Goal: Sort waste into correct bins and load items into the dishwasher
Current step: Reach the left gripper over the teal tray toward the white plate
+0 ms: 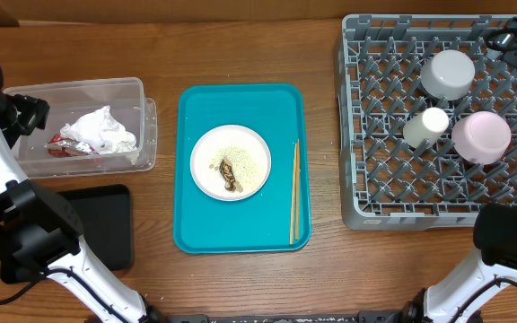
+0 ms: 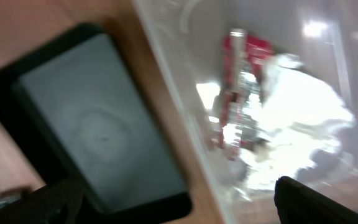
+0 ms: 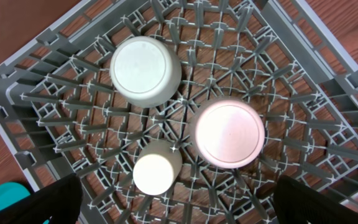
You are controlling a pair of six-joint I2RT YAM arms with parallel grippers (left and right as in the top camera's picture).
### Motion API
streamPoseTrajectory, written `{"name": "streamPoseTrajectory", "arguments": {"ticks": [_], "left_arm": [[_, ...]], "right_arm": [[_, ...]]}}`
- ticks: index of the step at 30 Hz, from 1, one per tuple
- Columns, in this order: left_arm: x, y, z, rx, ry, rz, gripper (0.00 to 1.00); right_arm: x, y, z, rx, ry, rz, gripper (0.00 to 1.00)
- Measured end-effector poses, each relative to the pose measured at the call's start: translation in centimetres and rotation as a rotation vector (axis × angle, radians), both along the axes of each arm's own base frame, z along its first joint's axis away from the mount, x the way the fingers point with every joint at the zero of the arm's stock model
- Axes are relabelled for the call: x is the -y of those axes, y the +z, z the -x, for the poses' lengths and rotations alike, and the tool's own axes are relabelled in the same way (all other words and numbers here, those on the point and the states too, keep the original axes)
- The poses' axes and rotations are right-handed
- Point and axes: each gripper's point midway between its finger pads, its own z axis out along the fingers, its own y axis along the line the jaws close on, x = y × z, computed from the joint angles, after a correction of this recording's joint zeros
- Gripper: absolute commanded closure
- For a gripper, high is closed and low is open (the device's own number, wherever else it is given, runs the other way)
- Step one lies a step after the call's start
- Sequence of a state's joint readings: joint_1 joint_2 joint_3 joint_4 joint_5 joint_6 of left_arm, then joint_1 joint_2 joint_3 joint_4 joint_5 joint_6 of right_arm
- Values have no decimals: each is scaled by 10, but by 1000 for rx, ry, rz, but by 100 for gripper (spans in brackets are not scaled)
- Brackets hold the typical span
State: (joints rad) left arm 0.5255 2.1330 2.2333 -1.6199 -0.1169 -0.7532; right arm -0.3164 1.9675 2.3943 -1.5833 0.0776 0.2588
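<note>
Both jaws stand wide open and hold nothing: the left gripper (image 2: 179,208) hangs over the clear tub (image 1: 142,90) where the napkins (image 1: 104,130) lie, the right gripper (image 3: 185,208) over the rack (image 1: 357,179), which has the grey bowl (image 1: 448,74), pink bowl (image 1: 481,136) and cup (image 1: 426,127) upside down in it. Left to do, I judge, are the plate (image 1: 231,161) (rice and brown scraps on it) and the chopsticks (image 1: 294,193), both on the teal tray (image 1: 196,224). The black tray (image 1: 106,224) holds nothing. The wooden table (image 1: 240,45) fills the view, with no room visible.

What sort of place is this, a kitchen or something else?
Probably a test bench staged as a dish-clearing station, not a real kitchen: a grey dish rack holding upturned bowls, a teal tray with a leftover-strewn plate, and a clear tub of crumpled napkins.
</note>
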Motion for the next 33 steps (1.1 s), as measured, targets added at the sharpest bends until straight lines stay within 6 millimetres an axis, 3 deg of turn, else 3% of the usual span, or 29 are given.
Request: {"name": "streamPoseTrajectory", "arguments": {"ticks": [3,6,8,12,17,24,33], "left_arm": [[8,-1,-10,49,-5,52,0],[35,-1,-3,40,-5,191,0],[50,1,-10,83,-39,274,0],[81,10,-27,193,-180,430,0],[114,17,-41,257,-351,504,0],[177,35,-54,253,-609,408,0],[288,71,-52,245,-902,105,0]], "right_arm": [[-1,0,0,1,2,-3,0],[-1,0,-1,1,3,-3,0],[-1,0,0,1,3,-3,0],[-1,0,0,0,4,-4,0],[-2,0,-1,2,7,-9,0],[-3,0,-1,1,7,-10,0],[-3,0,-1,1,7,-10,0]]}}
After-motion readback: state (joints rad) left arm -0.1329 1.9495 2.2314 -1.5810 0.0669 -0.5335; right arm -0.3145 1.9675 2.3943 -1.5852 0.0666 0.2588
